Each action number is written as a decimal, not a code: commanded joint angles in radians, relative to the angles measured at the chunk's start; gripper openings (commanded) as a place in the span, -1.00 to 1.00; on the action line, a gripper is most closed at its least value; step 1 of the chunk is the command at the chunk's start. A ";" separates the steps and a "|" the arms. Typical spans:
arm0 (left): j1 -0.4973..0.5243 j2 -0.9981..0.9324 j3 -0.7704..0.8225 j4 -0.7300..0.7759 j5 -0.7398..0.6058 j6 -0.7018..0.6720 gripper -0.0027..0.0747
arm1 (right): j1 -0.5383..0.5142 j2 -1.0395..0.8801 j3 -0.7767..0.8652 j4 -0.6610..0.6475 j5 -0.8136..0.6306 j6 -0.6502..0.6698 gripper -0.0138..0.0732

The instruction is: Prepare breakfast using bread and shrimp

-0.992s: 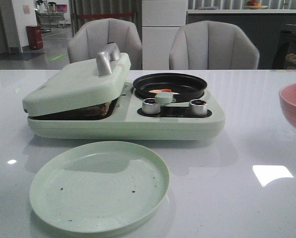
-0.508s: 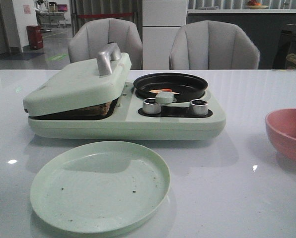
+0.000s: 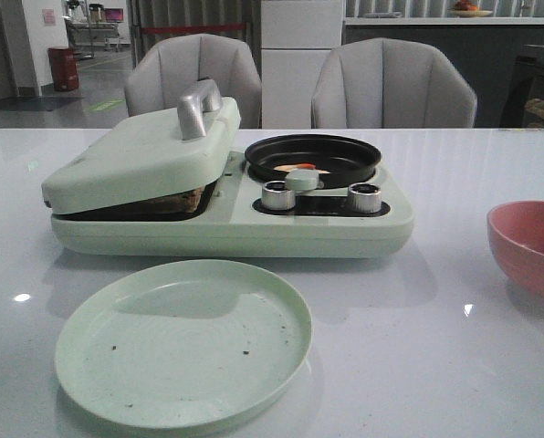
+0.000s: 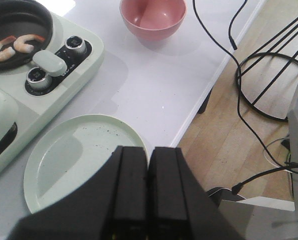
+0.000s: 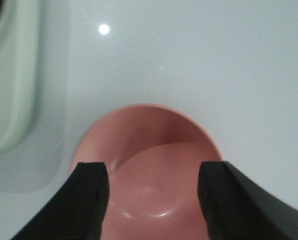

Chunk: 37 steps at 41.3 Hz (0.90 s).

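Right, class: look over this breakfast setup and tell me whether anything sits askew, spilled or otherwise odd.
The breakfast maker's lid is not shut flat: it rests tilted, propped on the bread beneath it. The green plate carries dark specks. Nothing looks spilled or damaged.

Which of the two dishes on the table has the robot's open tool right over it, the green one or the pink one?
The pink bowl. The right tool hangs open just above it, while the green plate sits by the shut left tool.
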<state>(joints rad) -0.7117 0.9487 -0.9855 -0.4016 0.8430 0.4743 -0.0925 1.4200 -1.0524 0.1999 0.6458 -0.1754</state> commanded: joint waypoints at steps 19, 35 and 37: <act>-0.008 -0.014 -0.028 -0.027 -0.069 -0.003 -0.68 | 0.147 -0.534 0.077 -0.015 0.270 0.022 0.48; -0.008 -0.014 -0.028 -0.027 -0.069 -0.003 -0.68 | 0.146 -0.848 0.266 -0.175 0.374 0.190 0.48; -0.008 -0.014 -0.028 -0.027 -0.071 -0.003 -0.68 | 0.146 -0.869 0.277 -0.191 0.381 0.190 0.48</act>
<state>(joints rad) -0.7117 0.9487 -0.9855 -0.4016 0.8430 0.4743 0.0546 0.5763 -0.7675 0.0435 1.0648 0.0000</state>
